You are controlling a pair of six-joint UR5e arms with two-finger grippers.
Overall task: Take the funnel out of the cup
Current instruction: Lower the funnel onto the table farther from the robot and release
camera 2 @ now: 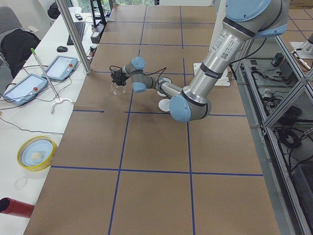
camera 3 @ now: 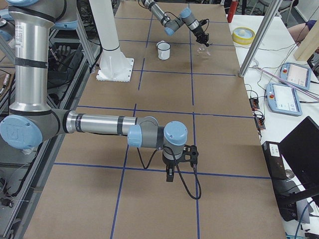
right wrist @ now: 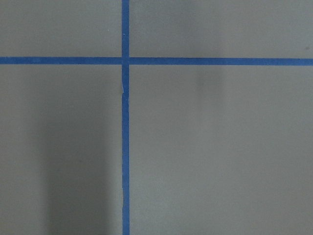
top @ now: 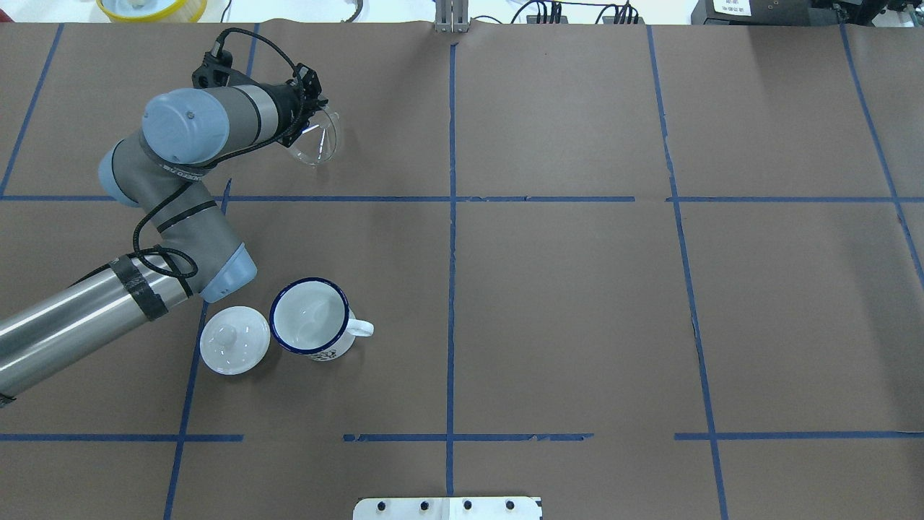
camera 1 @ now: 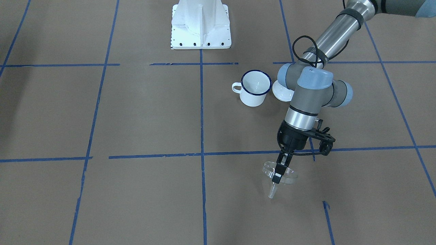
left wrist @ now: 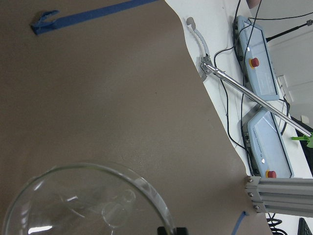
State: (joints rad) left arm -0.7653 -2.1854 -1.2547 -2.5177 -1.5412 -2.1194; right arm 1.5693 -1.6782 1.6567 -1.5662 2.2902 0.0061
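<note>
Front view: funnel [camera 1: 280, 174] closest to the lens, rim pinched in the closed fingers of left gripper [camera 1: 277, 175]. Cone tilted, spout down and toward the camera. Cannot tell whether the tip touches the paper [camera 1: 136, 119]. Out of cup [camera 1: 255, 88] and well apart from it. Cup behind the hand, toward robot base [camera 1: 201, 27], upright. White lid [camera 1: 280, 93] just beside cup, partly hidden by left arm [camera 1: 315, 88].

Overhead: funnel just past the fingertips, mouth facing up. Cup and lid well back of the hand, beside the forearm. Lid between forearm and cup, cup handle on the side away from lid.

Left side view: hand small at the end of the near arm, funnel just under it, low over the paper. Too small for more.

Right side view: right gripper [camera 3: 170, 175] pointing straight down, well above the paper, just short of a tape line. Open or closed: cannot tell. Funnel and cup far off at the other end.

Left wrist: clear rim filling the lower frame, right at the fingertip [left wrist: 172, 230], spout visible through the cone. Paper below. Beyond the hand, off the paper's edge, two pendants [left wrist: 266, 147] and a grabber tool [left wrist: 244, 93].

Right wrist: just paper and a blue tape cross [right wrist: 125, 60] under the hand.
</note>
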